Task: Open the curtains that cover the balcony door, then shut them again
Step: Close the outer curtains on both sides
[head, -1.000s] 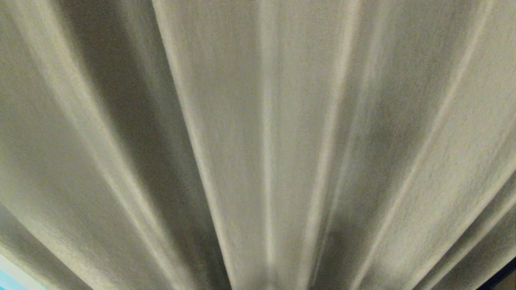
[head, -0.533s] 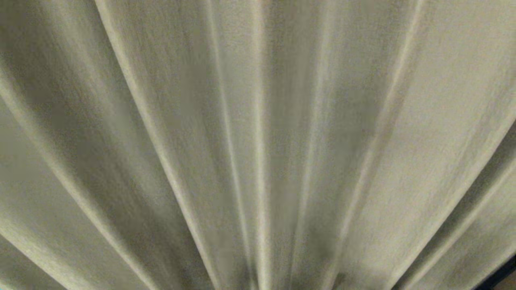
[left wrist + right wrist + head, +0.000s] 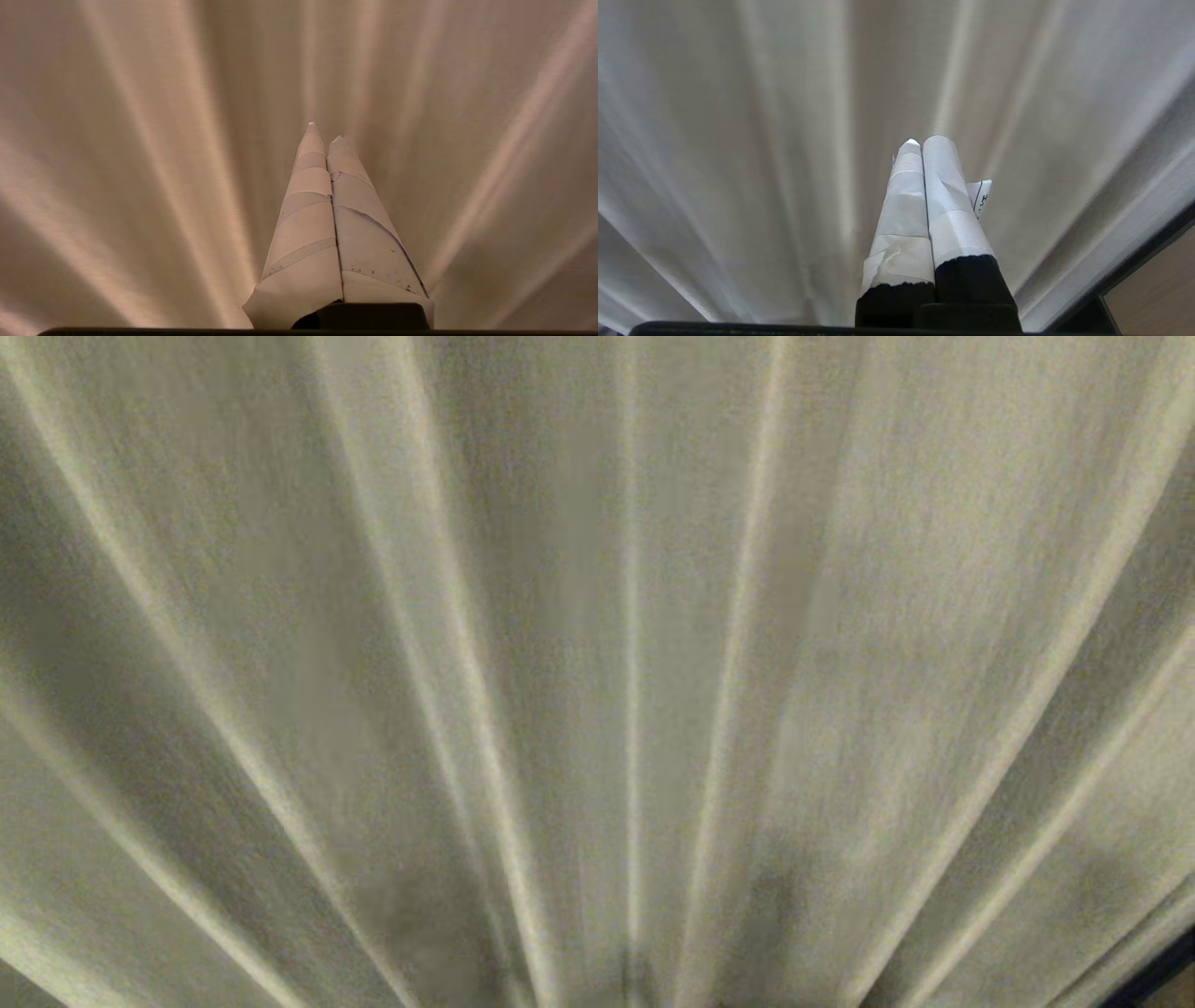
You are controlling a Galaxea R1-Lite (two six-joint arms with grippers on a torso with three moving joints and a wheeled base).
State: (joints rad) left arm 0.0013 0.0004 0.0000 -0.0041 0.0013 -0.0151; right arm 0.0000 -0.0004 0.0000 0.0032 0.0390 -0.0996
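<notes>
Beige pleated curtains (image 3: 597, 644) fill the head view with neither hand shown, while each wrist view shows one clenched, empty taped hand, left (image 3: 324, 133) and right (image 3: 924, 141), before the folds.

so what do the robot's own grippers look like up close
Left gripper: two long tapered fingers fully wrapped in pale tape, scuffed and speckled near the dark base. Right gripper: rounder fingers taped white over the front part, bare black behind, with a loose printed paper scrap sticking out.

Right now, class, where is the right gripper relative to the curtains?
In the right wrist view, the right gripper points at the curtains, fingers shut, with dark framing at the picture's corner.
</notes>
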